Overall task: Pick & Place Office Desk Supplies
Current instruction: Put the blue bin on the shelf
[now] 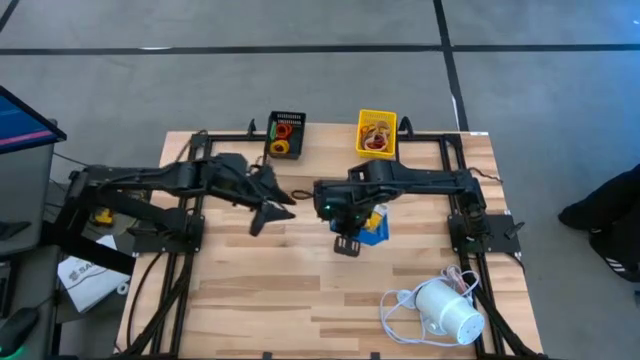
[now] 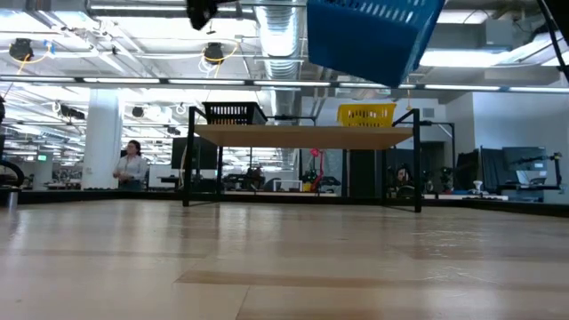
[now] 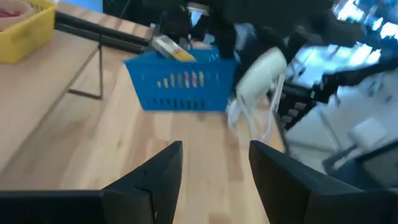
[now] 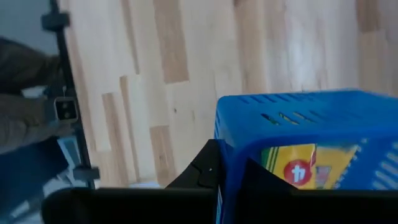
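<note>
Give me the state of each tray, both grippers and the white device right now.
blue tray: lifted off the table, tilted, crayon box inside.
right gripper: shut on the blue tray's wall.
left gripper: open, empty.
black mesh tray: on raised shelf, holding rubber bands.
yellow tray: on raised shelf, holding items.
white device: lying on its side.

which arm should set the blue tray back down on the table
Right. The right gripper is shut on the blue tray, holding it tilted above the table. The left gripper is open and empty.
</note>
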You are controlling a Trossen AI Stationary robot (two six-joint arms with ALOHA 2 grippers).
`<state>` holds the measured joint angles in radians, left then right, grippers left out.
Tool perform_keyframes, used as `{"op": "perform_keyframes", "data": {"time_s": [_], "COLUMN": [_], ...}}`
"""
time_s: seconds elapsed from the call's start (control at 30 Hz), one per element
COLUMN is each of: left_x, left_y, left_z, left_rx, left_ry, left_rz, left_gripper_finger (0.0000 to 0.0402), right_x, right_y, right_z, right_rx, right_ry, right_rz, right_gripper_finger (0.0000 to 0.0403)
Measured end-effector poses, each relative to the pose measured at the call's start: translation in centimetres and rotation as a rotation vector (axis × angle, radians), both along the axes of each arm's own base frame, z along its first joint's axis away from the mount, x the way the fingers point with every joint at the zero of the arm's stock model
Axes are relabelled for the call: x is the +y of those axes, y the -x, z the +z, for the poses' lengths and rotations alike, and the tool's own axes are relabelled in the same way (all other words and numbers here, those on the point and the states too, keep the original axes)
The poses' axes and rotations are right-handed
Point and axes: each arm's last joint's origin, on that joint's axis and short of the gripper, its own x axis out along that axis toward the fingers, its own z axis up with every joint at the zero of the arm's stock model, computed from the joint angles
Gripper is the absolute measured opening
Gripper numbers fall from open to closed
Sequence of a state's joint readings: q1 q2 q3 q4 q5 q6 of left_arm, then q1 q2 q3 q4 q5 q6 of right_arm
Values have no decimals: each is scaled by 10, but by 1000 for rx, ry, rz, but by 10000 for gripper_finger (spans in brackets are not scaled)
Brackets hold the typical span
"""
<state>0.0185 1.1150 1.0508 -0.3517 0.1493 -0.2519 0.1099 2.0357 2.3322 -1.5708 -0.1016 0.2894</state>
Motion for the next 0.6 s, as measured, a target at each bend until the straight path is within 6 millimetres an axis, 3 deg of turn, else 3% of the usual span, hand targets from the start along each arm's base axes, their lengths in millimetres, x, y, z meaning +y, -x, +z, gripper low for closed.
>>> {"op": "perform_keyframes", "data": {"time_s": [0.17, 0.27, 0.43, 0.6], "left_x": [0, -2, -5, 1], "left_y": [-30, -39, -36, -20], "left_z": [-13, -18, -16, -6], "left_rx": [-11, -13, -16, -23], "left_ry": [119, 153, 153, 155], "left_rz": [46, 84, 166, 185], "left_gripper_finger": [182, 182, 182, 182], "right_x": [4, 7, 17, 24], "right_y": [0, 1, 3, 4], "right_z": [0, 0, 0, 0], "right_rx": [-13, -18, -22, -29], "right_ry": [19, 32, 45, 104], "right_rz": [98, 144, 207, 234], "right_gripper_finger": [0, 0, 0, 0]}}
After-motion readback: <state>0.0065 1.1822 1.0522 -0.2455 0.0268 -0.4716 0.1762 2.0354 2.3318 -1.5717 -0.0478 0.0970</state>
